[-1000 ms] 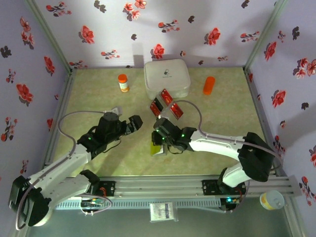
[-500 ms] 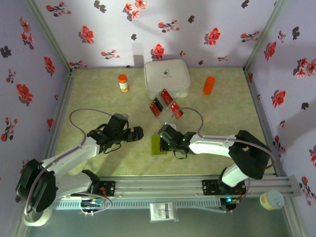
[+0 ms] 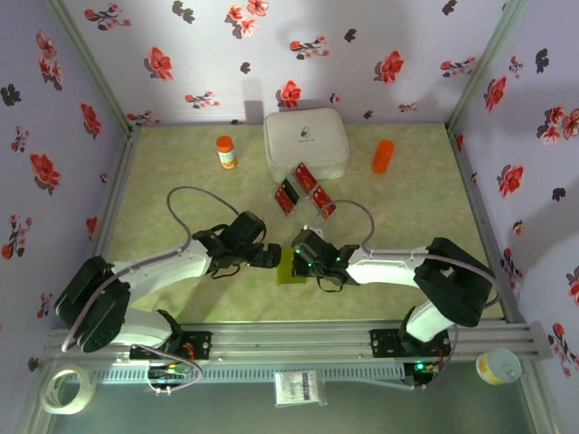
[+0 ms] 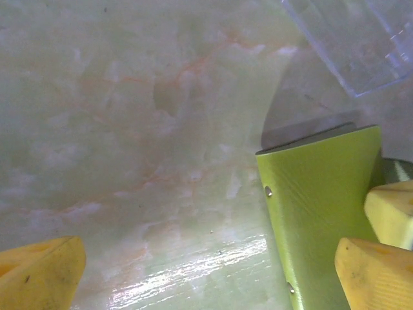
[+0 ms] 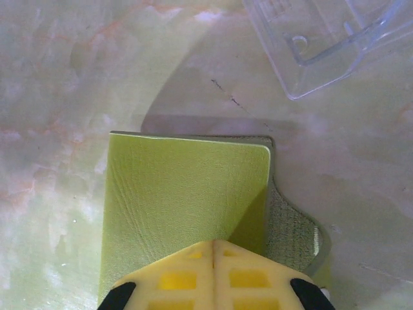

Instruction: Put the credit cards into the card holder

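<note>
Directly beneath closed right tool [image 5: 213, 253], card holder [image 5: 184, 194]

Both arms stretch inward and low, wrists nearly meeting. The left gripper [image 3: 270, 258] gapes wide. The right gripper [image 5: 213, 268] has its fingers pressed together.

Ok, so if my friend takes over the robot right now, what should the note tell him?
Left gripper: open, holding nothing, next to the card holder.
Right gripper: shut, tips at the holder's near edge. I can't tell if it pinches the cover.
Credit cards: three red ones stand in a clear plastic rack between the holder and the white case.
Done: no card can be seen in the holder.
Left: open the holder and put the cards in.
</note>
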